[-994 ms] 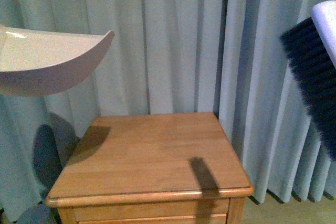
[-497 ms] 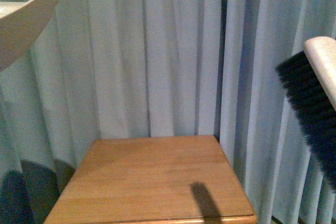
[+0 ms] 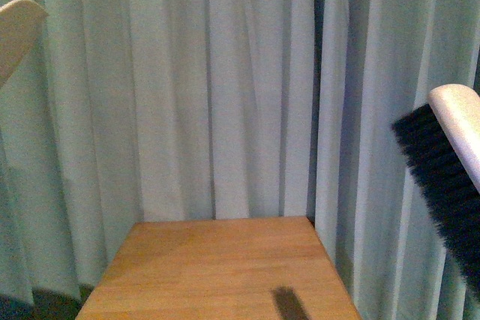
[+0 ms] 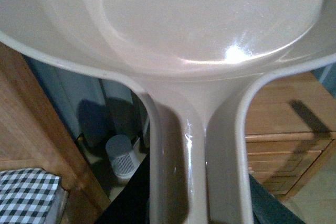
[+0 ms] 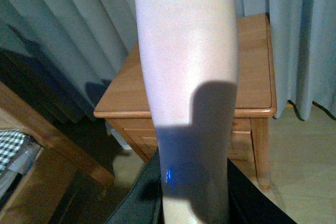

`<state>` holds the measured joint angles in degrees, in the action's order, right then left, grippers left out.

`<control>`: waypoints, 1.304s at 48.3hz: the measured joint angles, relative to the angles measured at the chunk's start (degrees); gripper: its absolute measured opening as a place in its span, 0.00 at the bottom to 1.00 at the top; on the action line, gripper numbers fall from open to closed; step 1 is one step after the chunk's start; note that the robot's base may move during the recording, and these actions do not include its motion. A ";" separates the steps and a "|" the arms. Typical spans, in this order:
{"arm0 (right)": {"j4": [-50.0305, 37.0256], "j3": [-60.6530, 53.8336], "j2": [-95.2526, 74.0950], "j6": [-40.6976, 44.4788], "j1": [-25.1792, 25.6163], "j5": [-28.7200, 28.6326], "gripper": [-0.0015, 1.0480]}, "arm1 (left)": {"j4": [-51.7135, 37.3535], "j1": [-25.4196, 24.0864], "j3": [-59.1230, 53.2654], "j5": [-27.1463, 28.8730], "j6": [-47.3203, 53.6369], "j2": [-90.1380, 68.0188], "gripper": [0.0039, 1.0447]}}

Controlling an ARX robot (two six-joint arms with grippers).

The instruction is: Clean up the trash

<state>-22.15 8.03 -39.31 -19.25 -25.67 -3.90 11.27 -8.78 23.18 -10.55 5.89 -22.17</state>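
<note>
No trash wad shows in any view. My left gripper [image 4: 194, 213] is shut on the handle of the pale pink dustpan [image 4: 210, 24], held high; only one corner of the pan [image 3: 19, 28] shows at the far left of the front view. My right gripper [image 5: 194, 203] is shut on the pale handle of the brush [image 5: 184, 51]. Its black bristles [image 3: 446, 192] hang at the right edge of the front view, above and to the right of the wooden nightstand [image 3: 217, 267].
Pale blue-grey curtains [image 3: 225, 88] hang behind the nightstand, which has drawers [image 4: 278, 156]. A small grey ribbed canister [image 4: 122, 155] stands on the floor beside a wooden bed frame [image 4: 31, 124]. A black-and-white checked cloth [image 4: 26, 195] lies by the frame.
The front view has tilted up, so the nightstand sits lower in frame. The dustpan has slid out to the upper left, leaving one corner. The brush has dropped lower at the right.
</note>
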 joint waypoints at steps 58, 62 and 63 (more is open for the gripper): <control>0.09 -0.09 0.00 0.07 0.00 0.04 0.18 | -0.02 0.15 -0.09 0.09 -0.17 0.07 0.22; 0.09 -0.09 0.00 0.07 0.02 0.17 0.18 | 0.00 0.15 -0.09 0.02 -0.17 0.04 0.22; 0.09 -0.09 0.00 0.07 0.00 0.24 0.18 | 0.00 0.15 -0.09 0.02 -0.15 0.04 0.22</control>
<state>-22.06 7.94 -39.31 -19.18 -25.67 -3.66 11.27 -8.62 23.09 -10.52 5.74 -22.13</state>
